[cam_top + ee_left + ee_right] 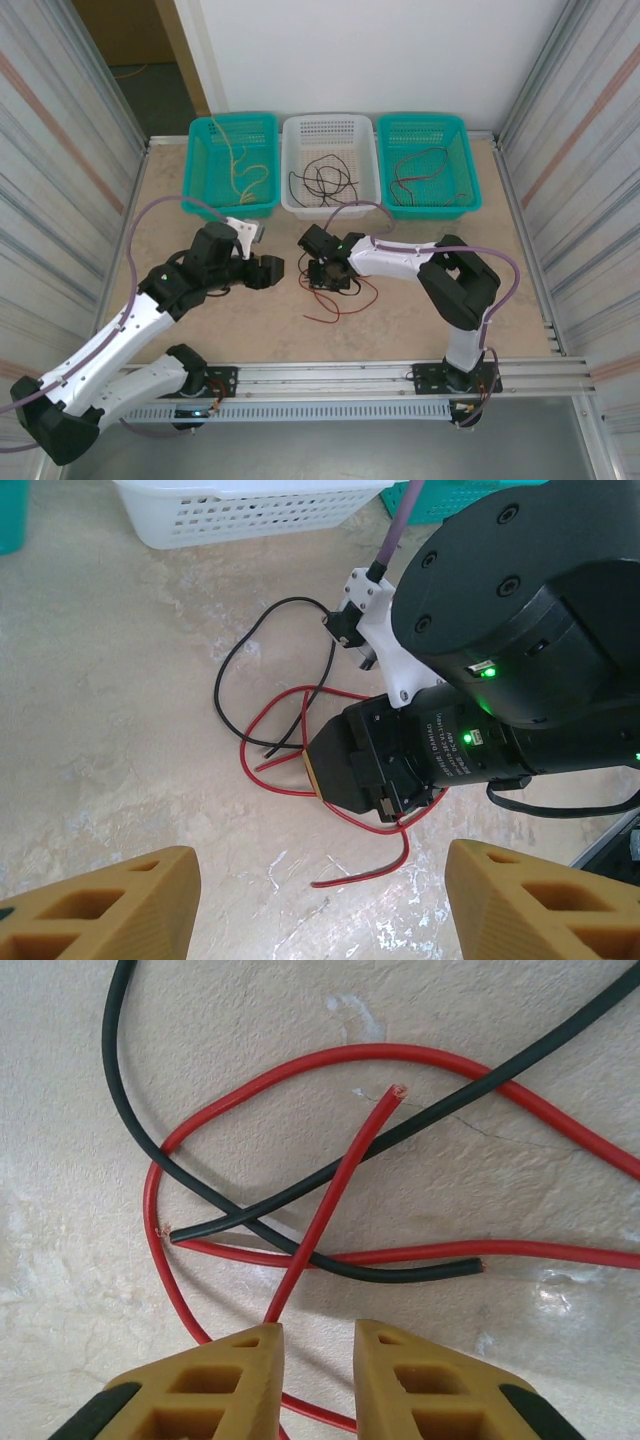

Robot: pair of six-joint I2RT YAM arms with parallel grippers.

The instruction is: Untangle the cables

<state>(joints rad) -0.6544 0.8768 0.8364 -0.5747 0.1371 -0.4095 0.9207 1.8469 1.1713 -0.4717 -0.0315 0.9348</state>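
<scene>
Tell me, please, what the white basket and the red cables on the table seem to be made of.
White basket: looks like moulded plastic, slightly glossy, given its perforated walls. Red cables: smooth, shiny sheath, likely plastic or rubber insulation; the cut ends look rough, but any core is too small to tell.

The cables show red, black and pale yellow, the table mottled beige, two baskets teal, one white.

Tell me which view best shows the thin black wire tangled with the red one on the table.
Right wrist: close up, the thin black wire crosses the thin red wire. Left wrist shows its loop; top external, hardly anything.
</scene>
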